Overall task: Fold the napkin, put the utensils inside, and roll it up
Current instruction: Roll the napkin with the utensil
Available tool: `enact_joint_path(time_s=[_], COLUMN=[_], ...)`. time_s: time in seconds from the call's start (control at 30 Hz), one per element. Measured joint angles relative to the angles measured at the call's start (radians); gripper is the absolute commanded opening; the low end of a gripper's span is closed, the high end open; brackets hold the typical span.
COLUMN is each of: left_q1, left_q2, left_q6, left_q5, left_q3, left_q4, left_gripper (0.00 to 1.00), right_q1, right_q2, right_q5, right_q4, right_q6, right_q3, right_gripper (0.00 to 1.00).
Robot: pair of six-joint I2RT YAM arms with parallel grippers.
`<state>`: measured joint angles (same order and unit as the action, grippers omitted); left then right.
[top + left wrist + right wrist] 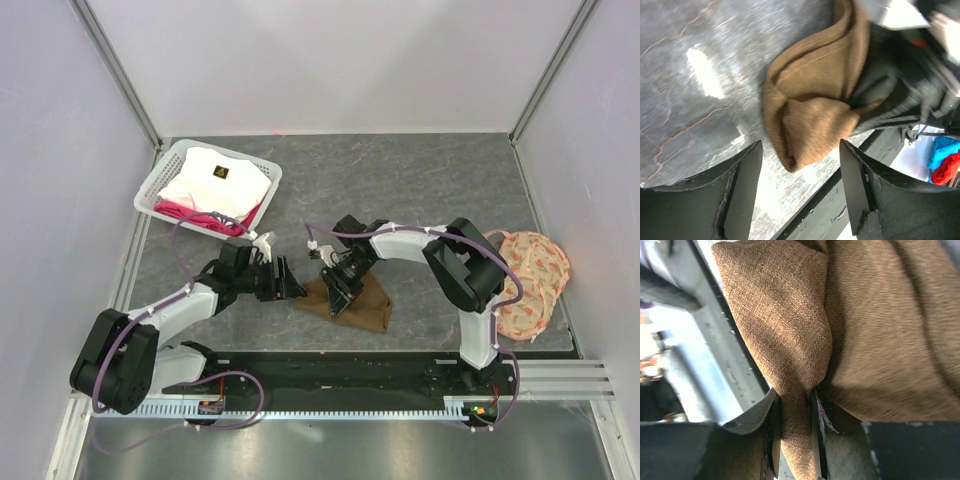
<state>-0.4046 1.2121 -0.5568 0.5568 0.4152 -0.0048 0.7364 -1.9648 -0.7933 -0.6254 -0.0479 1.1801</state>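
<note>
Grey stone-look table [420, 170] inside a white-walled enclosure. The napkin [366, 306] lies near-centre on the table, between the two grippers, bunched and partly folded over itself, not flat. The right gripper [338, 296] comes in from the right and sits at the napkin's near edge. In the right wrist view its jaws stand narrow, pinching a raised fold of the brown cloth between the fingers [771, 432], and the fabric is drawn up into a ridge there. The left gripper [297, 285] is just left of the napkin with its jaws spread wide and nothing between them. In the left wrist view the cloth's rounded folded end sits just beyond the fingertips, apart from them.

White basket [150, 196] at far left holds a white cloth [198, 182] with a small black label, plus a pink-red cloth at its near side. Peach floral round fabric [536, 276] lies at the right edge of the table, behind the right arm.
</note>
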Motion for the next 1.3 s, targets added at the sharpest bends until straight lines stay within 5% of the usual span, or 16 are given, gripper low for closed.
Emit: enact_joint_path(time_s=[0.57,0.7,0.8,0.97,1.3], left_q1=[-0.008,-0.008,-0.010,-0.010,-0.012], left_q2=[0.072,0.093,0.111,0.138,0.203], left_q6=[0.000,0.000,-0.001,-0.005,-0.004], left_q5=[0.071,0.080,0.082,0.081,0.076], left_q3=[-0.013,-0.013,-0.013,-0.012,0.097], left_q4=[0.156,0.179,0.193,0.197,0.070], left_gripper=[0.54,0.44,0.24,0.02,0.02], right_q1=[-0.129,-0.137,-0.142,-0.151,-0.155], right_q2=[-0.214,-0.234,-0.240,-0.241,-0.147], right_q5=[-0.328,-0.356,-0.367,-0.365,-0.259], right_q4=[-0.075,-0.079,-0.080,-0.079,-0.073], right_q6=[-0.001,0.000,0.000,0.005,0.047], right_q3=[0.081,0.087,0.089,0.089,0.093], right_gripper=[0.31,0.31,0.32,0.49,0.69])
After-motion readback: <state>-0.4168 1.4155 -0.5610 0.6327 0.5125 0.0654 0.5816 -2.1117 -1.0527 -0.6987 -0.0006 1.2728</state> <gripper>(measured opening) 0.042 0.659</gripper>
